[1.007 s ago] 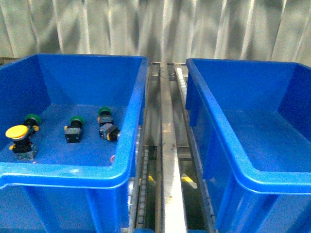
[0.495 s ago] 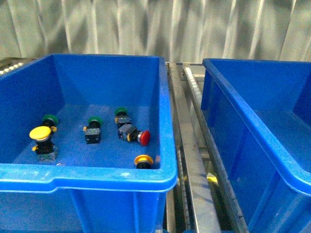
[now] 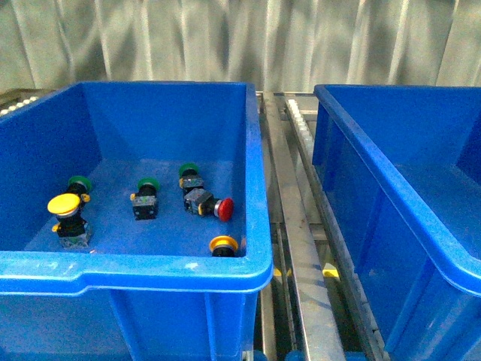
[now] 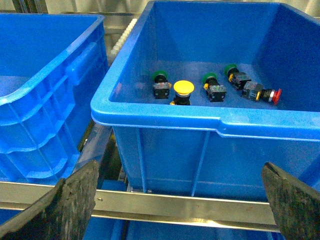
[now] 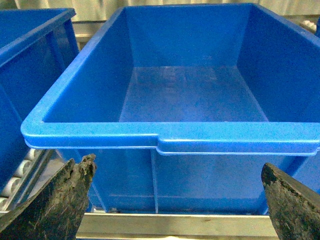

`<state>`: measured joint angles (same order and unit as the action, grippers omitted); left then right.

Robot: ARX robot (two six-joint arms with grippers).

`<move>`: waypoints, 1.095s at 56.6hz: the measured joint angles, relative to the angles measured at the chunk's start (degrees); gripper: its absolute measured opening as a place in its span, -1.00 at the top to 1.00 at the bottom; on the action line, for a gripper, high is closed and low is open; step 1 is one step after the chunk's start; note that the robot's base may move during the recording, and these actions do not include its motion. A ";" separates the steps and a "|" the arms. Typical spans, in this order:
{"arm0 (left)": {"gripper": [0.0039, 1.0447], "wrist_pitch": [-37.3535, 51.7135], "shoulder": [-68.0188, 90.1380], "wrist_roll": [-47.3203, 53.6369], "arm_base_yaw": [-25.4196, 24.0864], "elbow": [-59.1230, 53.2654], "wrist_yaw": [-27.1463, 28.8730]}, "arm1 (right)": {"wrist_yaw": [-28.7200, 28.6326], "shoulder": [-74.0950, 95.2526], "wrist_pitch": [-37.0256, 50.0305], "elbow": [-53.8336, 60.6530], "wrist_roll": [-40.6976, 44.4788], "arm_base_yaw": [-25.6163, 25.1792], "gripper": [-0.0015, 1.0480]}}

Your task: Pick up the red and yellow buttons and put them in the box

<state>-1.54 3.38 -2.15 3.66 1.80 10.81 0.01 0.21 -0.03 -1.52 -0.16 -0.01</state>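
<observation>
Red and yellow push-button switches (image 4: 183, 88) with black bodies are all lying on the floor of the left open blue plastic bin (image 3: 150, 267). The matching right blue plastic bin (image 3: 391, 203), likely your box, is sitting empty.

Your left end effector (image 4: 179, 172) is hanging wide open and holding nothing. It is sitting outside that bin's wall and below its rim, so every button is lying well apart from it, beyond the wall. Your right end effector (image 5: 177, 165) is gaping equally, empty.

You should be clearing the rim first, then descending straight. The big upright yellow mushroom-cap button (image 3: 64, 204) is offering the easiest grip. The tipped red-capped button (image 3: 224, 209) is lying just beside a green-capped switch (image 3: 189, 174). The small yellow-capped button (image 3: 223, 244) is hugging the near wall.
</observation>
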 joint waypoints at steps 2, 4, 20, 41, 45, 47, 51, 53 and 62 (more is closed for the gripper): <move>-0.85 1.25 2.45 -0.28 2.27 0.57 5.64 | 0.17 0.00 0.00 0.00 0.00 0.00 -0.89; -0.85 3.63 5.86 -0.61 4.11 1.86 10.29 | 0.15 -0.02 0.00 0.00 0.00 0.00 -0.89; -0.85 20.87 31.12 2.19 6.84 27.43 19.19 | 0.04 -0.02 0.00 0.00 -0.02 0.00 -0.89; -0.85 15.50 69.37 0.63 3.45 52.57 15.93 | 0.04 -0.02 0.00 0.00 0.00 0.00 -0.89; -0.85 14.78 74.25 0.13 4.20 56.02 15.65 | 0.07 -0.02 0.00 0.00 0.00 0.00 -0.89; -0.85 15.08 77.02 0.52 4.76 58.29 15.58 | 0.02 -0.02 0.00 0.00 0.00 0.00 -0.89; -0.85 13.27 81.42 0.92 5.73 62.53 15.98 | 0.04 -0.02 0.00 0.00 0.00 0.00 -0.89; -0.85 12.02 83.82 0.90 6.01 64.70 16.26 | 0.02 -0.02 0.00 0.00 0.00 0.00 -0.89; -0.85 7.21 90.86 0.48 6.19 70.34 17.09 | 0.04 -0.02 0.00 0.00 0.00 0.00 -0.89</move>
<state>5.67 94.24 -1.67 9.85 72.14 27.90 0.05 0.19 -0.03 -1.52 -0.16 -0.01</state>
